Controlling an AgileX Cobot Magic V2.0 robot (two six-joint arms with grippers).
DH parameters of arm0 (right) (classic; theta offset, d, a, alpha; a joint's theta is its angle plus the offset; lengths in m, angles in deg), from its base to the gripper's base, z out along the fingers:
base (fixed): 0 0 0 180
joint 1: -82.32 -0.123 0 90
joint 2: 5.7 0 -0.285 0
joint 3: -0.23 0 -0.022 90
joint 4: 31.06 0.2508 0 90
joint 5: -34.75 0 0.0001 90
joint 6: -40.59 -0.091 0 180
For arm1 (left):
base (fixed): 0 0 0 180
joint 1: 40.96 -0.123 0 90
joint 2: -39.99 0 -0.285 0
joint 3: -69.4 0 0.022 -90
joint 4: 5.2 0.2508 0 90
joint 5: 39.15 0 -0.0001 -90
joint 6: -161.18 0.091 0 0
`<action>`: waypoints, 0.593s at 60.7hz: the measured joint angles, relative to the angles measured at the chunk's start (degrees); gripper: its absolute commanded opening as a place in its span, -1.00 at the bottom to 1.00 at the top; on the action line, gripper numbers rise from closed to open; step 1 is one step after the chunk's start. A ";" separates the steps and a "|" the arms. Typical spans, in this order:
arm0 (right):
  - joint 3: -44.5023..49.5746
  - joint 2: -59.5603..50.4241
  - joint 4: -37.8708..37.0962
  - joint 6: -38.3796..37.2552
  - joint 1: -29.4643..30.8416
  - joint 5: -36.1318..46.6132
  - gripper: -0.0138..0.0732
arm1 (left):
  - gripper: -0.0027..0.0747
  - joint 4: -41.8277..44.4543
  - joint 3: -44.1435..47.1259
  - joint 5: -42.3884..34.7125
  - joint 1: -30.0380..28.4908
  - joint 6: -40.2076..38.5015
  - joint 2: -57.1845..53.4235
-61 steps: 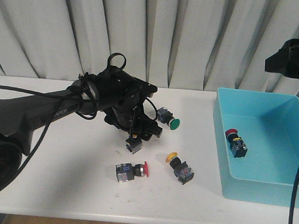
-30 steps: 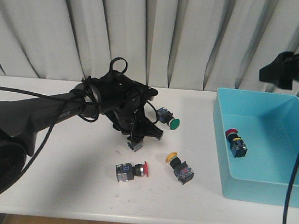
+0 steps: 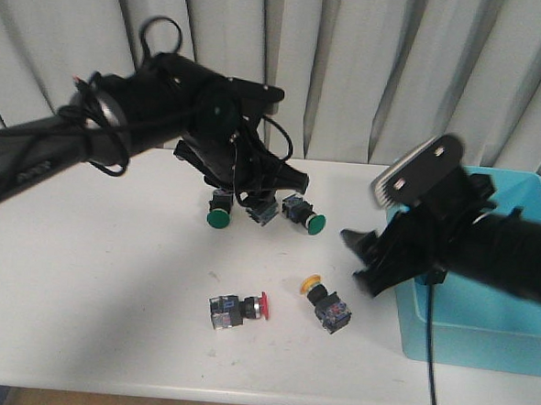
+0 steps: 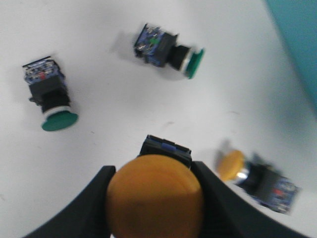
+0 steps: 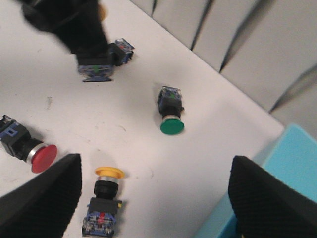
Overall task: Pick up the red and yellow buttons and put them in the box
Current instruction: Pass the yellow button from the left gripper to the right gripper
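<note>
My left gripper (image 3: 261, 202) is shut on a yellow button (image 4: 154, 196) and holds it above the table; the cap fills the gap between the fingers in the left wrist view. A second yellow button (image 3: 327, 302) lies on the table, also seen in the right wrist view (image 5: 105, 198). A red button (image 3: 238, 309) lies left of it. My right gripper (image 3: 359, 261) is open and empty, hovering just right of the lying yellow button, beside the turquoise box (image 3: 483, 330). My right arm hides most of the box's inside.
Two green-capped buttons (image 3: 219, 210) (image 3: 305, 216) lie on the table below and beside my left gripper. Grey curtains hang behind the white table (image 3: 91, 283). The box's near left corner stands close to my right gripper.
My left gripper has risen and moved back with the yellow button, uncovering a green button. My right arm has come down from the upper right to a spot still well above the table beside the box.
</note>
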 measured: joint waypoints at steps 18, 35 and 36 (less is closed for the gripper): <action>3.05 0.00 7.62 6.89 -9.44 11.28 0.66 | -0.95 -15.55 0.00 5.20 0.00 9.02 -3.74; 3.05 0.00 8.81 6.89 -9.94 10.62 0.66 | -0.95 -24.11 0.00 6.81 0.00 17.05 -4.61; 3.05 0.00 8.81 6.89 -9.94 10.53 0.66 | -0.95 -24.66 0.00 6.82 0.00 17.39 -4.70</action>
